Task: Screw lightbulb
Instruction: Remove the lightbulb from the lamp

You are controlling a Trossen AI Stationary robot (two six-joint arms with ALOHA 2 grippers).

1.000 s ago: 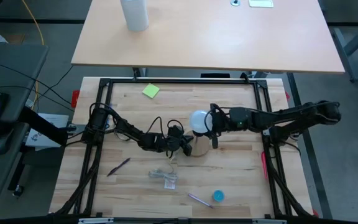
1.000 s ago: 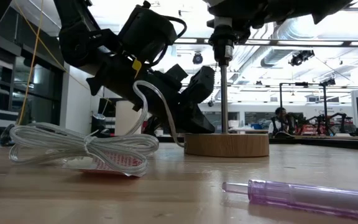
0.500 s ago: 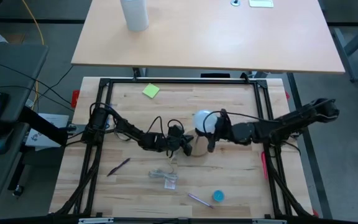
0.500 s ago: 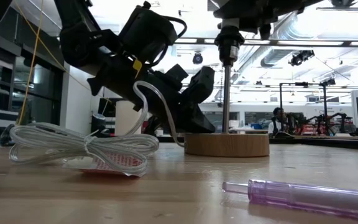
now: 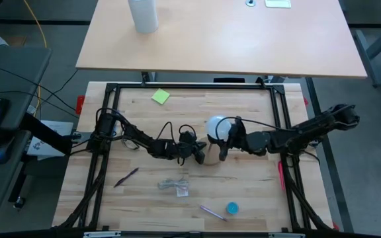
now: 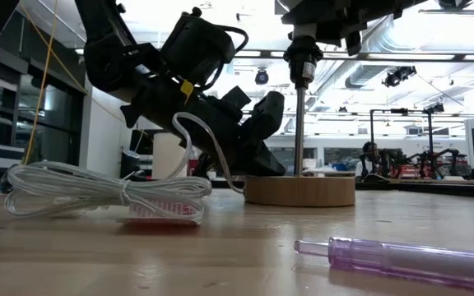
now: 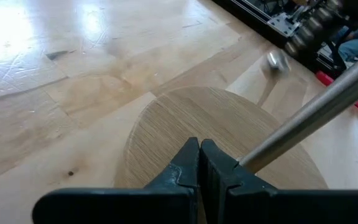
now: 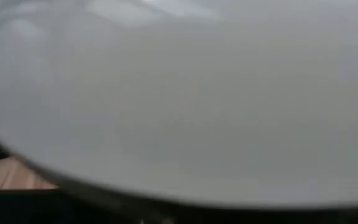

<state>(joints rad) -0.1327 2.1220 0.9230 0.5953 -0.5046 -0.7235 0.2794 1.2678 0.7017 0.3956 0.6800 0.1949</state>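
Note:
The white lightbulb (image 5: 214, 127) is held in my right gripper (image 5: 223, 137) above the lamp's black socket (image 6: 302, 56). The socket tops a metal rod (image 6: 299, 123) that stands on the round wooden disc base (image 5: 211, 157). The bulb fills the right wrist view (image 8: 179, 93) and hides the fingers. Its screw base is hidden. My left gripper (image 5: 196, 153) is shut, with its tips on the disc (image 7: 185, 118) beside the rod (image 7: 309, 112). My left gripper presses its shut fingertips (image 7: 199, 155) down on the disc's top near the disc's left edge (image 6: 257, 174). It slants down from the table's left. The disc lies flat on the table. My right gripper holds the bulb's globe (image 5: 218, 131), coming level from the table's right. The bulb hides the fingers and the place of contact.
A bundled white cord on a small bag (image 5: 176, 186), a dark pen (image 5: 127, 176), a purple tube (image 5: 211, 211) and a blue cap (image 5: 232, 208) lie near the front. A yellow note (image 5: 160, 96) lies at the far left. A white cylinder (image 5: 143, 14) stands on the far table.
My right arm has swung toward the table's near edge and its wrist has turned, with the bulb staying over the socket. The socket and the rod's top have shifted slightly. My left gripper stays on the disc.

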